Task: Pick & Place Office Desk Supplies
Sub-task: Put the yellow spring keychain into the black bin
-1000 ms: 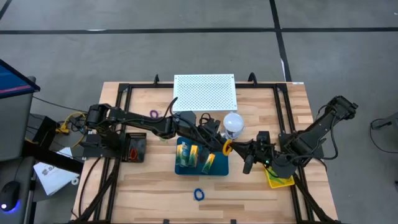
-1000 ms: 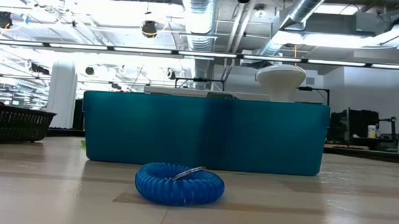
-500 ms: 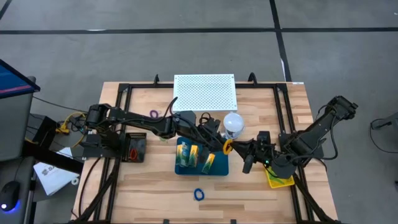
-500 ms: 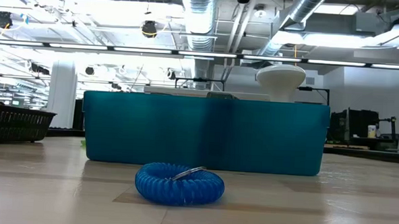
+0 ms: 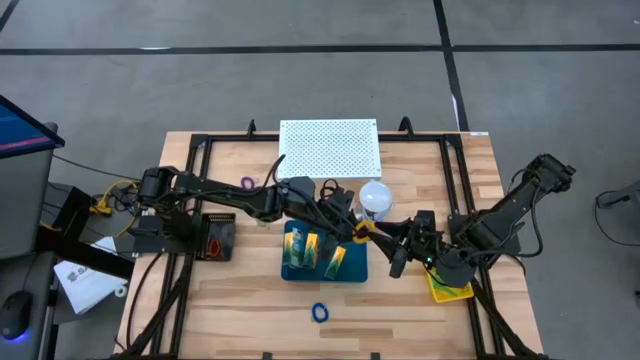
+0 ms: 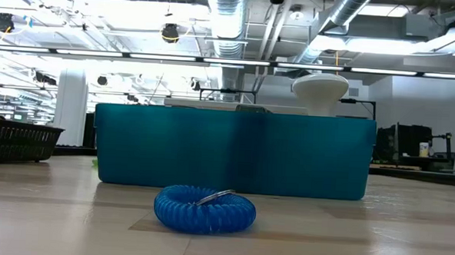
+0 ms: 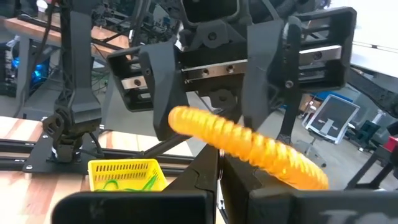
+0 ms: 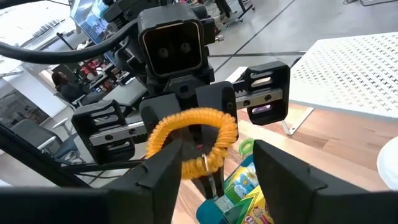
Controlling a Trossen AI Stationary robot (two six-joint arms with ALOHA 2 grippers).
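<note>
1. Nearest the table's front edge, a blue loop point(image 6: 205, 209) lies on the bare wood, on its own and well apart from both arms. It has not been put away.
2. Just behind it to the right, a yellow basket point(image 5: 450, 290) sits under the right arm. The left wrist view shows something thin and green in it, probably a green loop already placed.
3. Next comes the teal bin point(image 5: 358, 270) at mid-table. It holds three crayon boxes, so that part of the sorting looks done.
4. Over the bin's far right corner the two grippers meet nose to nose around the orange loop point(image 8: 193, 116).
   - The left gripper point(image 5: 352, 228) is clamped tight on the loop and carries it in the air.
   - The right gripper point(image 5: 385, 238) has its fingers spread wide on either side of the loop and grips nothing.
   - I judge this to be a hand-over with the loop now in the left arm's keeping. It has yet to be set down anywhere.
5. Level with this on the left, a black tray point(image 5: 205, 240) holds a red loop point(image 5: 214, 243).
6. Farther back stands the white flat-topped container, close behind the grippers.
7. A purple loop point(image 5: 247, 183) lies loose on the wood beside the left arm and awaits picking.
8. Farthest away, the white perforated board point(image 5: 330, 147) lies at the back edge.

By my reckoning the task is perhaps past halfway, with the orange, blue and purple loops still to be placed.
</note>
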